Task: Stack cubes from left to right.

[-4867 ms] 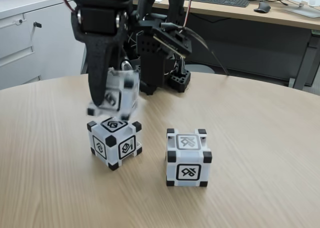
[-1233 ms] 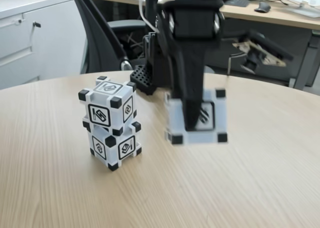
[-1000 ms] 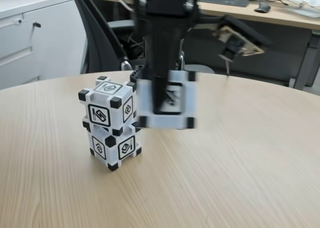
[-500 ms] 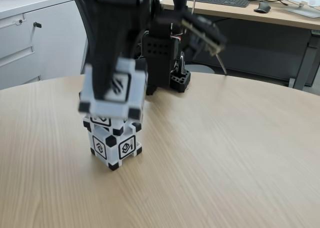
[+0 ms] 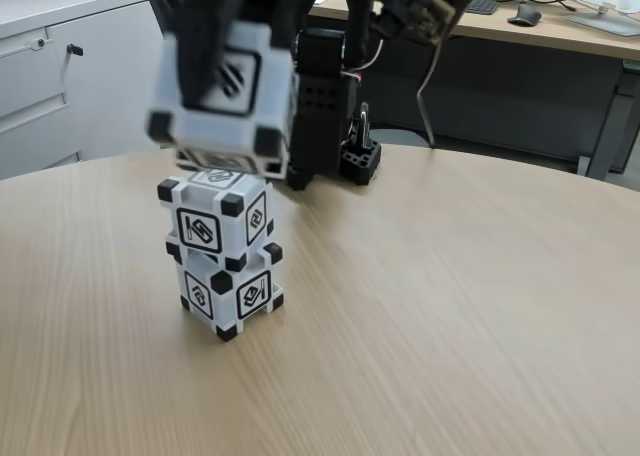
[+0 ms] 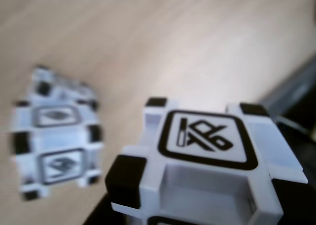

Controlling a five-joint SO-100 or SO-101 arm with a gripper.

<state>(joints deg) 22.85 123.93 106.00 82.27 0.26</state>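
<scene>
Two white cubes with black corners stand stacked on the wooden table (image 5: 450, 306), the upper cube (image 5: 215, 218) resting on the lower cube (image 5: 228, 291). Just above the stack hangs the third cube (image 5: 258, 101), blurred, with my black gripper (image 5: 212, 81) shut on it; one finger crosses its front face. There is a small gap between it and the stack's top. In the wrist view the held cube (image 6: 207, 156) looms close at the lower right, and the stack (image 6: 54, 148) lies below it at the left, out of focus.
The arm's black base (image 5: 322, 106) and a small black holder (image 5: 358, 161) stand at the table's far edge behind the stack. A white cabinet (image 5: 60, 76) is at the left, and a desk with a mouse (image 5: 524, 14) stands behind.
The gripper carried the third cube from the right side leftward to the stack, then lifted it from beside the upper cube to above it. The stack has not moved.
</scene>
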